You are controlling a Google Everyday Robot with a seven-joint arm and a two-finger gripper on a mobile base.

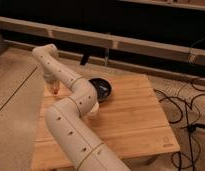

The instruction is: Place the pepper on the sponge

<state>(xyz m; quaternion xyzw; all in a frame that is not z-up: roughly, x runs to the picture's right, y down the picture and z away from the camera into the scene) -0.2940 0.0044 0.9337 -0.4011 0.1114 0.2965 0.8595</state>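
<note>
Hanging over the far left corner of the wooden table [136, 120], the gripper [55, 90] points down, left of the black bowl [102, 89]; clenched or released, I cannot tell. Neither pepper nor sponge can be made out.

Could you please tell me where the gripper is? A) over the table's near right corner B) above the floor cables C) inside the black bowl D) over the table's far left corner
D: the gripper hangs over the far left corner of the wooden table, left of the black bowl.
</note>
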